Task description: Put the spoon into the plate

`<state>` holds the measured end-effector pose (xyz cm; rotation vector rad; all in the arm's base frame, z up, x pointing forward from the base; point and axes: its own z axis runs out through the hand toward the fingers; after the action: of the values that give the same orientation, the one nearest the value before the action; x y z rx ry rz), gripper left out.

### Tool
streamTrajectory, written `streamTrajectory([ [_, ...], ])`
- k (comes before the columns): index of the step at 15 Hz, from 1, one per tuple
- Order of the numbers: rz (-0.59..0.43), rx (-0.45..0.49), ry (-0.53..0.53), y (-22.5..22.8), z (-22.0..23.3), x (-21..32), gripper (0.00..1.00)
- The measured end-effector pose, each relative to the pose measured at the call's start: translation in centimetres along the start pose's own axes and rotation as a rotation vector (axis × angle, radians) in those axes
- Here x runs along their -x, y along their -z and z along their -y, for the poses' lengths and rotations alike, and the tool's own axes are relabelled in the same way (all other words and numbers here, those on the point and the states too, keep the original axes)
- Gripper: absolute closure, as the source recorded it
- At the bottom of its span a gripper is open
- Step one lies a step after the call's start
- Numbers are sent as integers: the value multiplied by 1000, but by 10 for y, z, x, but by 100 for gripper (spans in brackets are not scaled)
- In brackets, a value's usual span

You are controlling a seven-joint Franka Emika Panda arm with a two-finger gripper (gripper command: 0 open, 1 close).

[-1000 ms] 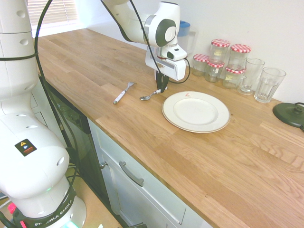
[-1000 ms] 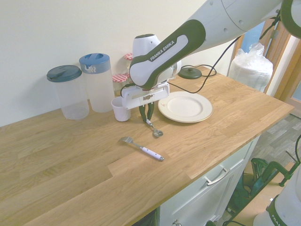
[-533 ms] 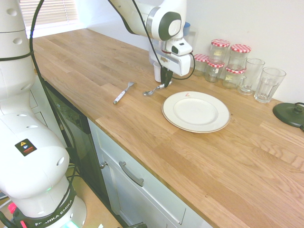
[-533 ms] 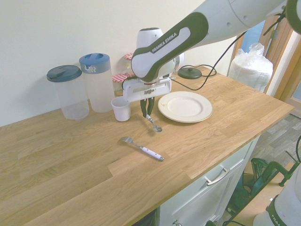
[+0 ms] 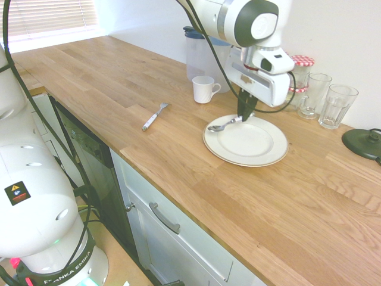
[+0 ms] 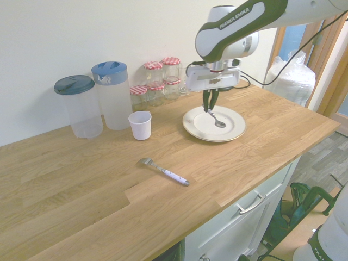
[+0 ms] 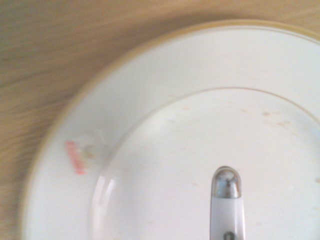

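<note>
**Teaspoon held over the dinner plate, not yet released**

The teaspoon (image 5: 225,125) is pinched by its handle end in the gripper (image 5: 243,115), fingers closed narrowly on it. It is carried slanting down above the white dinner plate (image 5: 269,156), bowl lowest, so that release can be made onto the plate's well.

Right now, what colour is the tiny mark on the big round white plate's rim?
Reddish-pink mark on the white plate, clearest in the wrist view.
</note>
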<state>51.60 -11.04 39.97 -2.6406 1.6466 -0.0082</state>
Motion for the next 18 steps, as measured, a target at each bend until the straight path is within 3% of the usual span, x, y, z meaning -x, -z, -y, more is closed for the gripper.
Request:
streamTrajectory([
  [3,12,0,-8,-19,-26,-17,100],
  [4,13,-4,-7,-23,-27,-17,0],
  [18,5,-14,8,-26,-28,-18,0],
])
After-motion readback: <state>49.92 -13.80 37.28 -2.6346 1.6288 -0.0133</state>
